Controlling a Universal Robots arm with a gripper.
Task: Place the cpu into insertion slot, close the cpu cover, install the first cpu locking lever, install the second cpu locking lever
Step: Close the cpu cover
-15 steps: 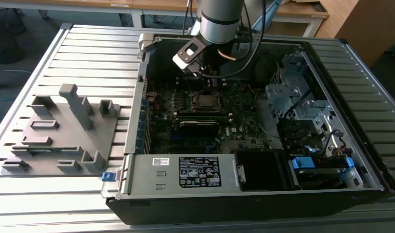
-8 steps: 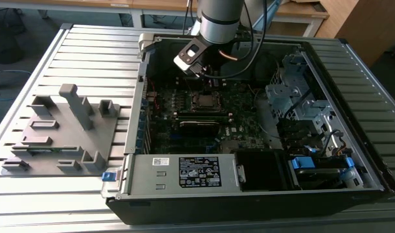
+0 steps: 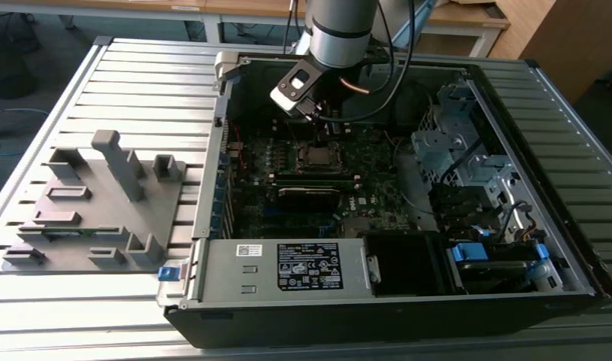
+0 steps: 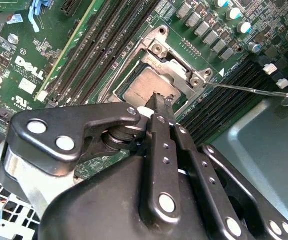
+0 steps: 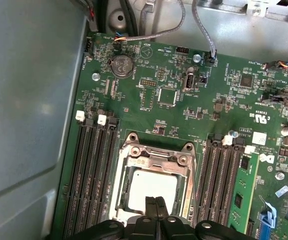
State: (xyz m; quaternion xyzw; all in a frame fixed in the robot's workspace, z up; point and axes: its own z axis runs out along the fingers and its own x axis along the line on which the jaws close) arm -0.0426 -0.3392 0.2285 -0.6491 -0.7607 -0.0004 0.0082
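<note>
CPU (image 5: 151, 182) status: seated in the insertion slot (image 3: 316, 156) on the motherboard (image 3: 326, 188), far inside the open computer case (image 3: 386, 301), which stands toward the exterior view's right on the slatted desk (image 3: 135, 75). Its pale metal top shows through the window of the cpu cover (image 5: 119, 190), which appears to lie down flat around it.

Pincer (image 5: 156, 199): fingers pressed together with nothing between them, tips over the near edge of the CPU top in both wrist views. Whether they touch the metal cannot be told.

Levers: in the second wrist view one thin wire locking lever (image 4: 249, 89) juts out from the socket corner across the memory slots (image 4: 219, 95), so it looks unlatched. The other lever cannot be made out.

Progress, as judged: placement done, cover apparently closed, at least one lever outstanding.

Other items: a grey moulded fixture (image 3: 95, 203) on the exterior view's left, close beside the case.
</note>
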